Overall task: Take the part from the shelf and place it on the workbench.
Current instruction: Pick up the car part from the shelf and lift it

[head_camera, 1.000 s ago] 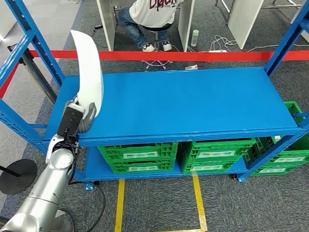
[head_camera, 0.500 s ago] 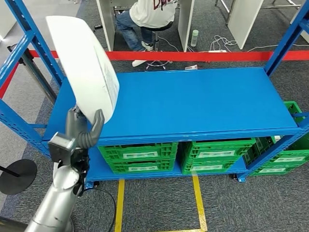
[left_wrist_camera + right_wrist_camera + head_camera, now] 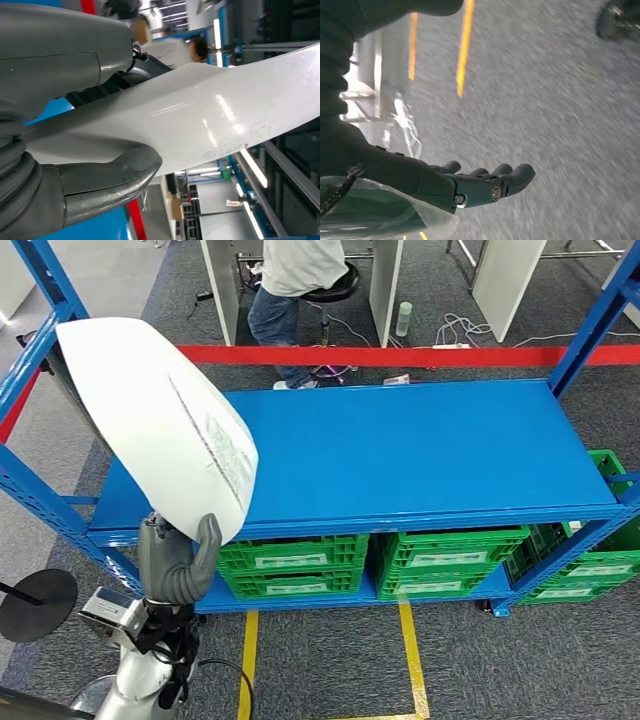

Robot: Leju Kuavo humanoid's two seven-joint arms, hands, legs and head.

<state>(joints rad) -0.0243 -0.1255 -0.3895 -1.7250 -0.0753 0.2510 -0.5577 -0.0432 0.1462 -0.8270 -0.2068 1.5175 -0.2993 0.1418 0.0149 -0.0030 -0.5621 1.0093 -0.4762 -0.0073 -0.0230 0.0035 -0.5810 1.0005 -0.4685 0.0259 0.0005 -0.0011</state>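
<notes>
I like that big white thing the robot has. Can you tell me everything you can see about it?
The white part is a wide, thin, curved panel, smooth and glossy like plastic, with rounded edges and a faint dark line with grey speckles across its face. The left hand grips its lower edge, thumb on one face and fingers on the other. It is lifted and tilted, in front of the left end of the blue shelf, not resting on it.

Glossy white part (image 3: 158, 430) with faint grey streaks, gripped by a grey left hand (image 3: 175, 562). Behind it, bright blue shelf (image 3: 423, 455); beneath the shelf, green crates (image 3: 290, 565); beyond the shelf, red tape (image 3: 392, 355); before the shelf, yellow floor lines (image 3: 411, 650) on grey carpet.
</notes>
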